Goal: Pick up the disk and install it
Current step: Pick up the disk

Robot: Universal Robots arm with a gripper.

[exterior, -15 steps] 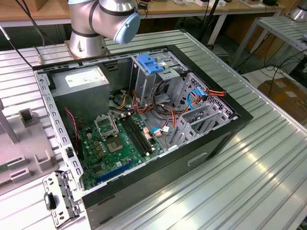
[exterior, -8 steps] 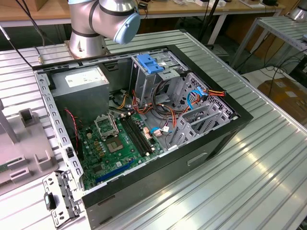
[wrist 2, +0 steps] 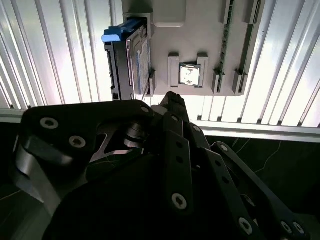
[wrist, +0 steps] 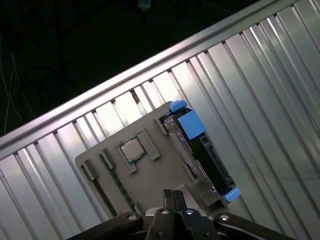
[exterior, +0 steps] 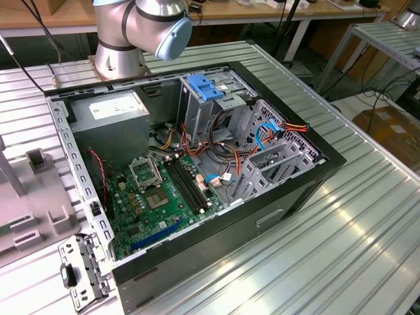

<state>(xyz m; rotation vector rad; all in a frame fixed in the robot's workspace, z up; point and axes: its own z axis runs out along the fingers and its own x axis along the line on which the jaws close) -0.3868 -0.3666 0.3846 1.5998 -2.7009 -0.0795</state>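
Note:
The disk (wrist: 202, 152) stands on its edge in a slot of a grey holder tray (wrist: 150, 172), with a black carrier with bright blue ends along its edges. In the second wrist view the disk (wrist 2: 129, 60) shows its labelled face and a blue tab at one end. My gripper (wrist: 173, 192) hovers above the tray beside the disk, fingertips pressed together and holding nothing. In the second wrist view the gripper (wrist 2: 171, 96) points at the tray between the disk and a square chip (wrist 2: 189, 75).
The open computer case (exterior: 282, 197) lies on the ribbed metal table in the exterior view. It holds a green motherboard (exterior: 161, 197), a grey power supply (exterior: 111, 121), a tall cage with a blue latch (exterior: 205, 87) and a lower drive bay (exterior: 275, 164). The grey tray (exterior: 33, 203) sits at the exterior view's left.

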